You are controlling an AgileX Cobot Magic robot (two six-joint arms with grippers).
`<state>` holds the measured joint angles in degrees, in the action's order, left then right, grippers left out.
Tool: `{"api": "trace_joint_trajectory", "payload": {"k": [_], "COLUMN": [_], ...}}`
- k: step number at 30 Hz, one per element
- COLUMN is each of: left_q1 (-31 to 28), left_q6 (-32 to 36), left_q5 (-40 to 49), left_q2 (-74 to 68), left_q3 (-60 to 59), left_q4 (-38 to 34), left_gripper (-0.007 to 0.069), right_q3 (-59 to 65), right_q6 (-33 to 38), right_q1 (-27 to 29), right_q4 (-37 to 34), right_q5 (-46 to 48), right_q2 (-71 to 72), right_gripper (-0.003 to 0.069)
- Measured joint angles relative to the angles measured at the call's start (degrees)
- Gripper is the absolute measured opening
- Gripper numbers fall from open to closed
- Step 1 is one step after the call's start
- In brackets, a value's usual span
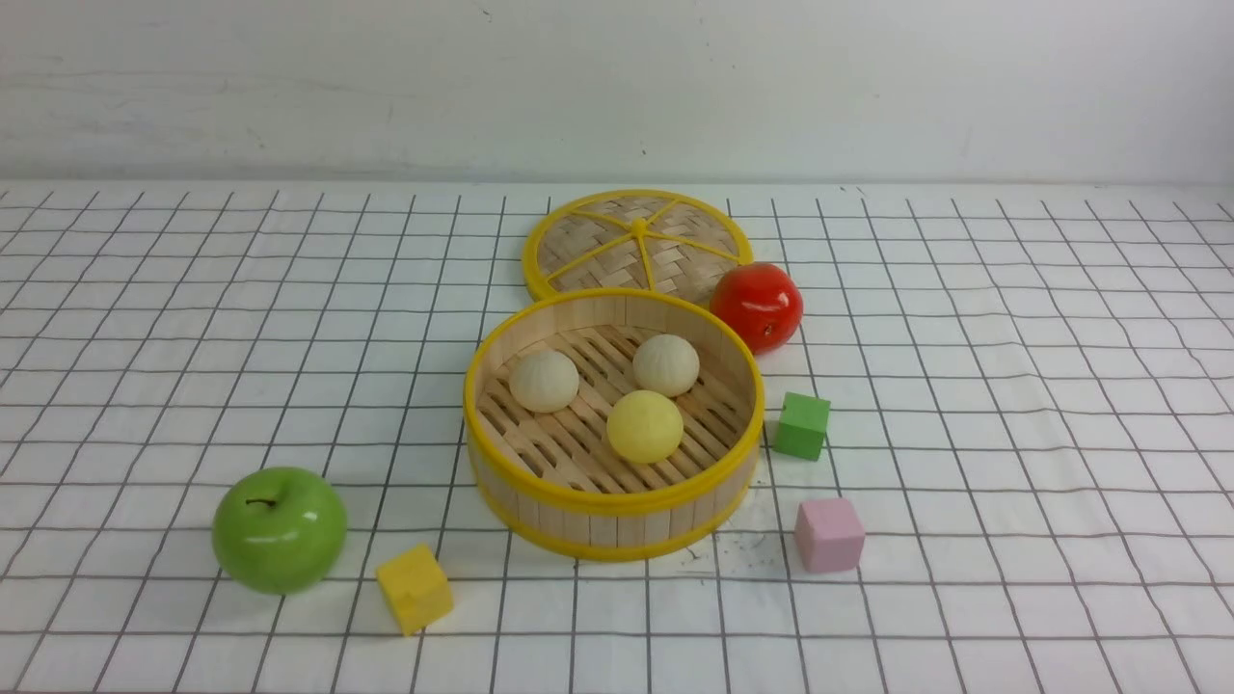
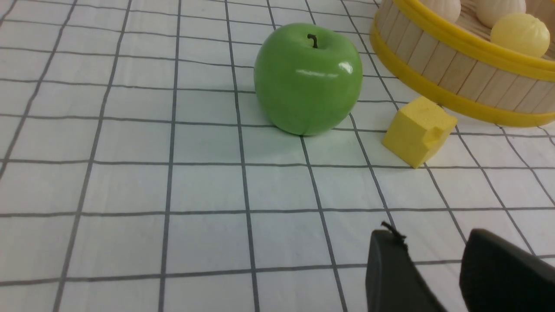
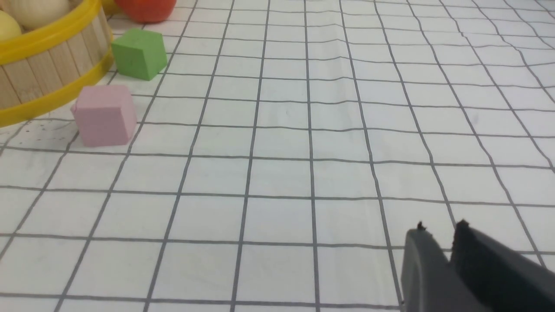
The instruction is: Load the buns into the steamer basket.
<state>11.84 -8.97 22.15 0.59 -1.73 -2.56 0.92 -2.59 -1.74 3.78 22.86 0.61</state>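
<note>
The left gripper (image 2: 433,242) shows two dark fingertips with a clear gap of checked cloth between them; the jaws stand spread and hold nothing. The right gripper (image 3: 440,232) has its two dark fingertips set close, only a thin slit between them, and nothing sits in that slit; they are not pressed together. Both hang above the bare gridded tablecloth (image 1: 1012,434), and neither arm appears in the front view.

Beyond the left gripper lie a yellow cube (image 2: 418,135) and a green apple (image 2: 308,78), near the steamer basket (image 1: 617,511). Beyond the right gripper sit a pink cube (image 3: 104,115) and a green cube (image 3: 138,53), just beside the basket's wall.

All three buns rest on the basket's slatted floor: two cream buns (image 1: 545,380) toward the back and a pale yellow bun (image 1: 644,426) in front. Behind the basket lies the woven lid (image 1: 636,241), with a red apple (image 1: 758,305) beside it.
</note>
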Motion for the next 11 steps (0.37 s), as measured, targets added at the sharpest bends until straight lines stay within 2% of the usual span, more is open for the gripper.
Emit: {"api": "trace_joint_trajectory", "payload": {"k": [11], "left_q1": [0.0], "left_q6": [0.0], "left_q5": [0.0], "left_q2": [0.0], "left_q3": [0.0], "left_q4": [0.0], "left_gripper": [0.0237], "right_q3": [0.0], "right_q6": [0.0], "right_q1": [0.0], "right_q4": [0.0], "right_q5": [0.0], "right_q2": [0.0], "right_gripper": [0.0116]}}
